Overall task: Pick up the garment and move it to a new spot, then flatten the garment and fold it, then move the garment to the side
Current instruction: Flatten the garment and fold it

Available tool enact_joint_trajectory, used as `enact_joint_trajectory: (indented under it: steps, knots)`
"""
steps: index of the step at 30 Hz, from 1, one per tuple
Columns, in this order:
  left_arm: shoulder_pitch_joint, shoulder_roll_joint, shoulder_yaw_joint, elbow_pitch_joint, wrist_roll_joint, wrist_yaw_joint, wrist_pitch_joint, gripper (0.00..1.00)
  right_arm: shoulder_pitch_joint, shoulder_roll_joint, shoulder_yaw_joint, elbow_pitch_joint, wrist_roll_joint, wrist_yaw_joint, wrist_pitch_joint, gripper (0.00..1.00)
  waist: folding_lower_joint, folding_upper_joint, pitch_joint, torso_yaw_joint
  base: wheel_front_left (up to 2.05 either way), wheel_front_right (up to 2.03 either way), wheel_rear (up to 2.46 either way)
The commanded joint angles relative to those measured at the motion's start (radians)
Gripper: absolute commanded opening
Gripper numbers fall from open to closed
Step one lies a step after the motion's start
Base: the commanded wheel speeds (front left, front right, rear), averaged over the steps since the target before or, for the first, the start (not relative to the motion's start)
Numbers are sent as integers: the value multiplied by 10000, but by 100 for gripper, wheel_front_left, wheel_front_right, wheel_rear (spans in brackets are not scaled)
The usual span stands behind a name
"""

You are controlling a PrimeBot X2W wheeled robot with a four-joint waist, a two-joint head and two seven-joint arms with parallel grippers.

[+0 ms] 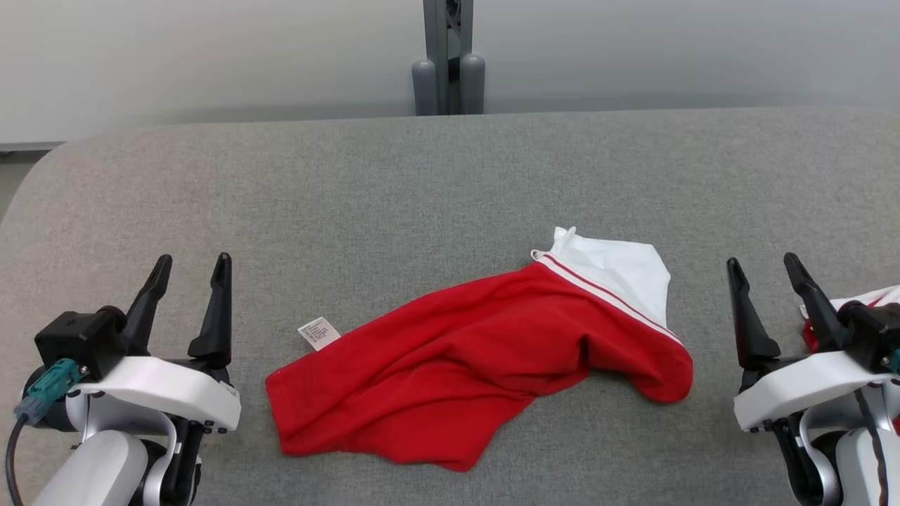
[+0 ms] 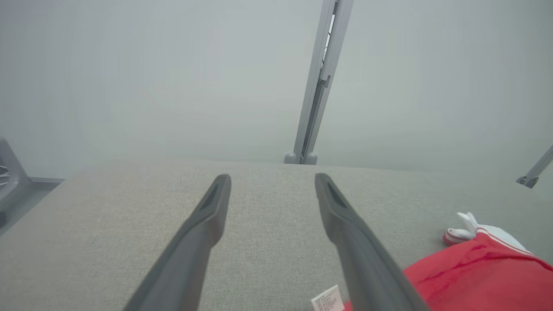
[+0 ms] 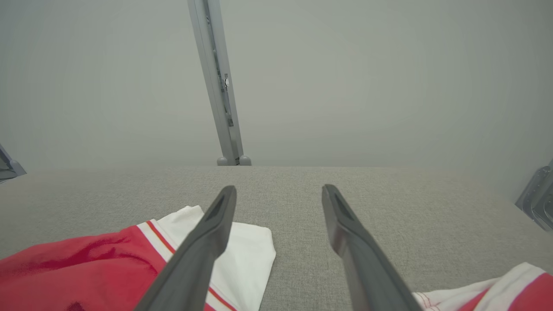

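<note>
On grey table [image 1: 351,183], toward front edge, about mid-width: red garment [image 1: 478,358], crumpled, w/ folds & a hump at its right end. Not flat, not folded. White part w/ red-white stripe band at its far-right end, pointing to far edge. Red part spread to left & front. Small white tag [image 1: 318,332] at garment's left end, flat on table, just beside red hem; print too small to read.

Front left corner: left gripper [image 1: 195,258], fingers wide apart, nothing betw. them, tips toward far edge. Well apart from garment, to its left; tag betw. the two. In left wrist view, bare table betw. the fingers but for tag at bottom, garment at lower right past right-hand finger. Above table, not touching it.

Front right corner: right gripper [image 1: 762,259], fingers likewise wide apart, empty. Near garment's right end, no contact. In right wrist view, white part behind left-hand finger, bare table in the gap.

By right edge: 2nd cloth [image 1: 882,299], red & white, partly hidden behind right gripper, apart from garment.

Past far edge, mid-width: grey post [image 1: 448,63], upright, pale wall [image 1: 211,56] behind.
</note>
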Motion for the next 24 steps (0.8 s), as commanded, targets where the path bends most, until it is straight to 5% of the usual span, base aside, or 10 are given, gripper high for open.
enact_joint_trajectory:
  steps: [1,13,24]
  knots:
    - [88,66,45,-171,136,130,-96,100,149,-12,2,-50,-6,-4,17,100,0,0,-204,11,0,0,0]
    - [1392,407,-81,-1815,937,1521,-226,100,1461,250,301,-966,131,-4,319,100,0,0,-1153,-189,0,0,0]
    - [2490,522,-81,-1884,710,1840,-253,100,2504,377,21,-1778,161,-4,557,100,0,0,-1591,-246,0,0,0]
